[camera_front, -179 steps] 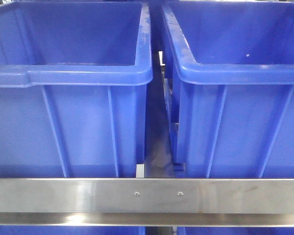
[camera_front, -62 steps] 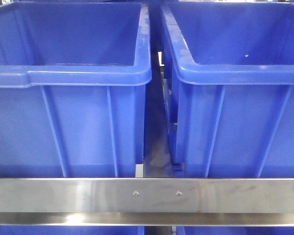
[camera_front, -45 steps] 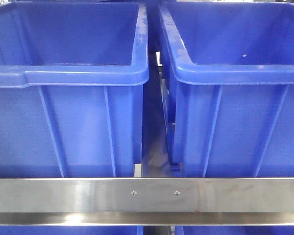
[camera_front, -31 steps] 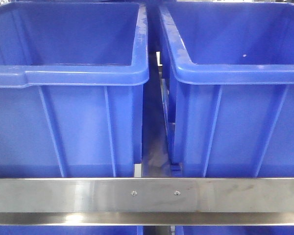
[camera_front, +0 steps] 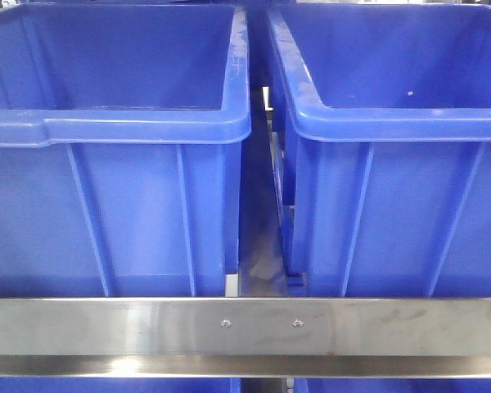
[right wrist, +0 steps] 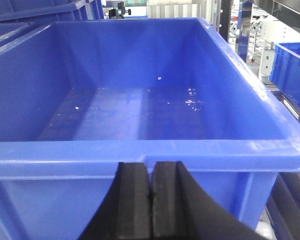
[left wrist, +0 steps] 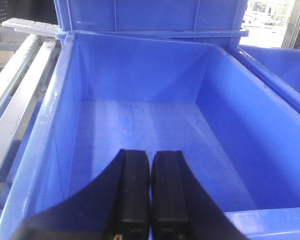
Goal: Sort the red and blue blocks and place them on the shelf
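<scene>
No red or blue block shows in any view. The shelf's brushed steel front rail crosses the bottom of the front view, under two large blue bins. My left gripper is shut with nothing between its black fingers; it hovers in front of the near rim of the left bin, whose floor is bare. My right gripper is also shut and holds nothing. It sits just in front of the near rim of the right bin, which holds only white specks.
The two bins stand side by side with a narrow gap between them. Steel roller tracks run left of the left bin. Another blue bin stands at the far right.
The front view has shifted slightly sideways back and forth; the bins and rail look the same. No gripper shows in the earlier frames.
</scene>
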{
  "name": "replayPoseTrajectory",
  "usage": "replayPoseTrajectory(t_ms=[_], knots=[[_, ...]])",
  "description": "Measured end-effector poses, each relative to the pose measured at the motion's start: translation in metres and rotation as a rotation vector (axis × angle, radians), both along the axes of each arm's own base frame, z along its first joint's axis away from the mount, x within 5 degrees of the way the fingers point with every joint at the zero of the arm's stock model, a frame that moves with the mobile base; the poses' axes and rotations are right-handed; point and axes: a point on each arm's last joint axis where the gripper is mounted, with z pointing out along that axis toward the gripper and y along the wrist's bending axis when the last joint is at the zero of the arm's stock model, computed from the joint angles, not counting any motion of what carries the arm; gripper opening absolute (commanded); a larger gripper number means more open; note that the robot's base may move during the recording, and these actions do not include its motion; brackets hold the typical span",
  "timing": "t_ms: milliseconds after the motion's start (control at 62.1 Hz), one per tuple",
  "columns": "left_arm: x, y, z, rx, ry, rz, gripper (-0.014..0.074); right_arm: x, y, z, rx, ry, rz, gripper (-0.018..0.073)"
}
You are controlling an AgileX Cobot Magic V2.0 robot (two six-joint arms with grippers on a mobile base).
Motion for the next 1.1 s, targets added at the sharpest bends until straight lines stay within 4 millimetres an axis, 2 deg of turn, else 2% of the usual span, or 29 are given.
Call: replayPoseTrajectory(t_ms=[1095], knots=[[0.0,0.0,0.0,0.0,0.0,0.0,0.0126,-0.0001,0.0,0.0014,-0.048,-0.017,-0.003,0.0057]])
